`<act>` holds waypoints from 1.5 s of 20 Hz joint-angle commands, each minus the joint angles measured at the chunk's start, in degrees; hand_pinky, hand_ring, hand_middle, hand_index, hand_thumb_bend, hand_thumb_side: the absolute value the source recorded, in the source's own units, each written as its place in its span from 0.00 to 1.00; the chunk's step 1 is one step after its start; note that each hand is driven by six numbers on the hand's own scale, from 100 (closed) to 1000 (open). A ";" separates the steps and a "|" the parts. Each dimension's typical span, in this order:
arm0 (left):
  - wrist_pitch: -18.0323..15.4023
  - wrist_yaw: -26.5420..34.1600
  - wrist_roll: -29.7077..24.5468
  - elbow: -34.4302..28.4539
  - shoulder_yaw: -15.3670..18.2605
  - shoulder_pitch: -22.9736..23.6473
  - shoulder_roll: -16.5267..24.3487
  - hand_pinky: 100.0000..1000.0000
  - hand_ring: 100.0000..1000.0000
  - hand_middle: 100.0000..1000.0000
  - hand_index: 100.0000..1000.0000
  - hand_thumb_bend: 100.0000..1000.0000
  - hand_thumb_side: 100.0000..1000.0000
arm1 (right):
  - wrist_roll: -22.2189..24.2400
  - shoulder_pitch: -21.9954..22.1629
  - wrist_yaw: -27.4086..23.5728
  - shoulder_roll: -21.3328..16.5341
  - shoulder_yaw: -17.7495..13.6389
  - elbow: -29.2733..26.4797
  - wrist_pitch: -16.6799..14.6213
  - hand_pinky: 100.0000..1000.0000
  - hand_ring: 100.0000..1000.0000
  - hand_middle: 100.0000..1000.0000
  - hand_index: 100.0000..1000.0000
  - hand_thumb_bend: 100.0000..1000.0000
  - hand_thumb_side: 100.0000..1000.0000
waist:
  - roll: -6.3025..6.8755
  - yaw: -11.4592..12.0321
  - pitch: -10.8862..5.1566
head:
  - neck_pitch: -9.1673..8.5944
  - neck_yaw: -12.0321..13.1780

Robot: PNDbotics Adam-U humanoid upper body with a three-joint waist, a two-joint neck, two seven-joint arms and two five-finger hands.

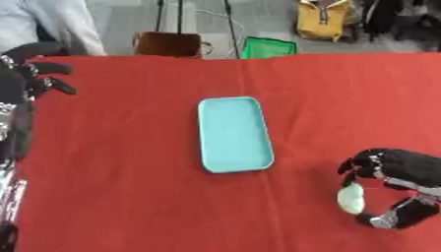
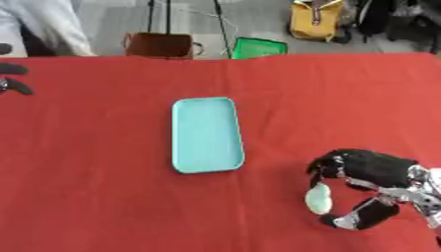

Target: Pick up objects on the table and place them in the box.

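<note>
Right hand (image 2: 366, 172), near right of the turquoise tray (image 2: 206, 135): fingers and thumb curled round a pale oval object (image 2: 318, 198). Left hand (image 1: 30, 74), far left of tray: raised, fingers spread.

The scene is evenly and brightly lit. Only a faint shadow is cast on the red surface (image 1: 129, 187). Everything is rendered soft and slightly blurred.

Pale oval object (image 2: 318, 198) near-right, shallow turquoise box (image 1: 234, 134) mid-table.
</note>
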 commanded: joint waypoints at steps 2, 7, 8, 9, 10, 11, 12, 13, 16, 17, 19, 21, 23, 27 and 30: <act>0.05 -0.15 0.09 -1.10 0.29 -0.62 1.34 0.47 0.63 0.72 0.78 0.47 0.75 | 10.27 -0.78 0.54 -2.28 -0.17 -1.07 -11.02 0.83 0.77 0.77 0.71 0.36 0.45 | -0.11 0.10 -0.72 | -0.68 -0.17; 0.06 -0.14 0.13 -1.10 0.32 -0.63 1.33 0.47 0.63 0.72 0.78 0.47 0.75 | 9.95 -0.83 1.42 -2.38 -0.08 -1.21 -11.02 0.83 0.78 0.77 0.72 0.40 0.45 | -0.15 0.18 -0.69 | -0.68 -0.23; 0.06 -0.14 0.13 -1.10 0.32 -0.63 1.33 0.47 0.63 0.72 0.78 0.47 0.75 | 9.88 -0.81 1.71 -2.43 -0.06 -1.28 -11.02 0.84 0.78 0.77 0.73 0.44 0.44 | -0.16 0.18 -0.68 | -0.67 -0.24; 0.06 -0.15 0.13 -1.10 0.32 -0.61 1.33 0.47 0.63 0.72 0.78 0.47 0.75 | 9.84 -0.80 2.11 -2.51 -0.05 -1.41 -11.02 0.84 0.78 0.77 0.73 0.44 0.44 | -0.16 0.19 -0.67 | -0.65 -0.25; 0.07 -0.16 0.13 -1.10 0.32 -0.61 1.33 0.47 0.63 0.72 0.78 0.48 0.74 | 9.77 -0.77 2.51 -2.57 -0.04 -1.51 -11.02 0.84 0.79 0.78 0.75 0.50 0.41 | -0.18 0.19 -0.67 | -0.64 -0.27; 0.08 -0.16 0.14 -1.10 0.32 -0.61 1.31 0.47 0.63 0.72 0.78 0.47 0.75 | 9.72 -0.74 3.04 -2.65 -0.06 -1.61 -11.02 0.84 0.79 0.78 0.75 0.49 0.43 | -0.20 0.18 -0.67 | -0.63 -0.29; 0.09 -0.15 0.15 -1.10 0.32 -0.62 1.31 0.47 0.63 0.72 0.78 0.47 0.75 | 9.57 -0.71 3.53 -2.68 -0.08 -1.66 -11.02 0.84 0.79 0.78 0.76 0.49 0.43 | -0.21 0.18 -0.66 | -0.63 -0.30; 0.10 -0.16 0.14 -1.10 0.31 -0.63 1.30 0.47 0.63 0.72 0.78 0.47 0.75 | 9.35 -0.69 3.95 -2.68 -0.10 -1.66 -11.02 0.84 0.79 0.78 0.76 0.49 0.43 | -0.21 0.17 -0.66 | -0.62 -0.30; 0.10 -0.15 0.15 -1.10 0.31 -0.63 1.27 0.47 0.63 0.72 0.78 0.47 0.75 | 8.56 -0.66 5.08 -2.53 -0.14 -1.36 -11.02 0.84 0.79 0.78 0.76 0.49 0.42 | -0.16 0.16 -0.64 | -0.65 -0.34; 0.08 -0.15 0.16 -1.10 0.31 -0.64 1.26 0.47 0.63 0.72 0.78 0.47 0.75 | 8.30 -0.67 5.49 -2.41 -0.22 -1.11 -11.02 0.84 0.79 0.78 0.76 0.49 0.43 | -0.11 0.16 -0.64 | -0.66 -0.36; 0.04 -0.14 0.18 -1.10 0.31 -0.64 1.24 0.47 0.63 0.72 0.78 0.47 0.75 | 7.72 -0.71 6.26 -2.19 -0.33 -0.53 -11.02 0.84 0.79 0.78 0.76 0.49 0.43 | -0.01 0.18 -0.63 | -0.70 -0.39; 0.00 -0.13 0.18 -1.10 0.30 -0.62 1.23 0.47 0.63 0.72 0.78 0.47 0.75 | 7.12 -0.78 6.95 -2.02 -0.38 0.04 -11.02 0.84 0.79 0.78 0.76 0.49 0.43 | 0.04 0.19 -0.64 | -0.73 -0.41; -0.03 -0.09 0.17 -1.10 0.29 -0.61 1.19 0.47 0.63 0.72 0.78 0.47 0.75 | 6.50 -0.92 7.59 -1.89 -0.54 0.53 -11.02 0.84 0.79 0.78 0.76 0.48 0.43 | 0.09 0.18 -0.64 | -0.73 -0.44; -0.04 -0.13 0.16 -1.10 0.30 -0.62 1.15 0.47 0.63 0.72 0.78 0.47 0.75 | 5.25 -1.29 8.85 -1.62 -0.87 1.71 -11.02 0.84 0.78 0.77 0.75 0.47 0.43 | 0.16 0.19 -0.64 | -0.76 -0.46; -0.06 -0.14 0.21 -1.10 0.31 -0.59 1.13 0.47 0.63 0.72 0.78 0.47 0.75 | 4.26 -1.63 9.71 -1.39 -1.07 2.66 -11.02 0.84 0.78 0.77 0.75 0.47 0.42 | 0.19 0.24 -0.63 | -0.78 -0.48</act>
